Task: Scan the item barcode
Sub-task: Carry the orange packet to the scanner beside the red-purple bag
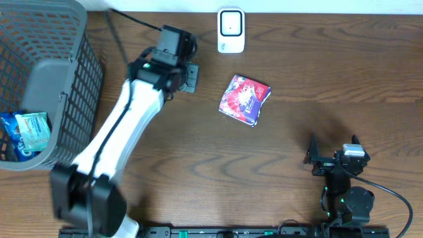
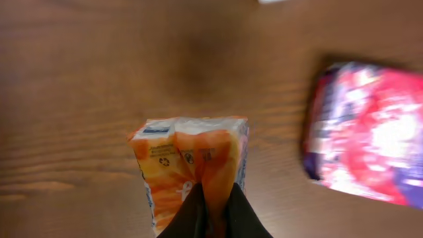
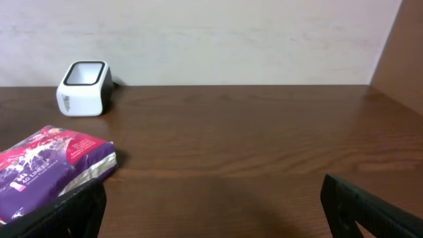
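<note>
Packet point(image 2: 190, 155) in left claw point(image 2: 215, 198), lower end out of frame.

Back edge: the white barcode scanner point(image 1: 230, 30) stands against the wall, with bare surface point(image 1: 310, 59) to its right.
Centre: a purple-and-red packet point(image 1: 245, 99) lies flat in front of the scanner and apart from it, so a strip of wood is free between them.
Left corner: a grey mesh basket point(image 1: 46, 73) walls it off (blue packets point(image 1: 26, 132) lie inside).
Left arm point(image 1: 122, 125): crosses diagonally from the front edge to near the scanner.
Left gripper point(image 2: 213, 198): jaws pinched on an orange packet point(image 2: 188, 165), near the purple-and-red packet but not touching it.
Right half: open wood from the purple-and-red packet to the right gripper point(image 1: 332, 153), whose jaws stand wide.
Front centre: bare wood.
</note>
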`<state>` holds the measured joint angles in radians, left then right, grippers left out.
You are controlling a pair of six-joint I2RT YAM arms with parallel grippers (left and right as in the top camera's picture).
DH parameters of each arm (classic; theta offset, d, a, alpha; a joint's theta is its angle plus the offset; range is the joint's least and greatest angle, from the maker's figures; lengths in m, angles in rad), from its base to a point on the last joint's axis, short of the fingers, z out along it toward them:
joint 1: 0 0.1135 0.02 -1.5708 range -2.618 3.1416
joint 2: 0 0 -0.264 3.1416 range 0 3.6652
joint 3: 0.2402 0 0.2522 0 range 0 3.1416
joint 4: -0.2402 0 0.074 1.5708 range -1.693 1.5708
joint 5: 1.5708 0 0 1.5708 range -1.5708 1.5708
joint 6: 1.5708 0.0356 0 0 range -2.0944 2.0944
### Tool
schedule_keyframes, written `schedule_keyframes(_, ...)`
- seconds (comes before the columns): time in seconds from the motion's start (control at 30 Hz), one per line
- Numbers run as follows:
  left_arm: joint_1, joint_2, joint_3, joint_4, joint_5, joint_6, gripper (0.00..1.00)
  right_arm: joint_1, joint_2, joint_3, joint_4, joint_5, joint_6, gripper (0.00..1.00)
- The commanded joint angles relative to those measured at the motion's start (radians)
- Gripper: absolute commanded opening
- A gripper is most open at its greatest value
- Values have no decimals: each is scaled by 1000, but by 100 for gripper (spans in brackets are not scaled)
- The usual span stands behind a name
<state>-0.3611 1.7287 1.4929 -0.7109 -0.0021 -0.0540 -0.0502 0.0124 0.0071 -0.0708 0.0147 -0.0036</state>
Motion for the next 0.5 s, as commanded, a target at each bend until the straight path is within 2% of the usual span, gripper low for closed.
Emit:
schedule_keyframes(0.0,-6,89,5,6,-2,12,7,5,-4,-2,-4,-5,18,99)
schedule_keyframes(0.17,-36,185,5,6,89,10,7,5,-4,-2,-4,-5,18,99)
schedule_keyframes(0.47,-96,272,5,59,89,-60,7,5,-4,-2,-4,-5,18,99)
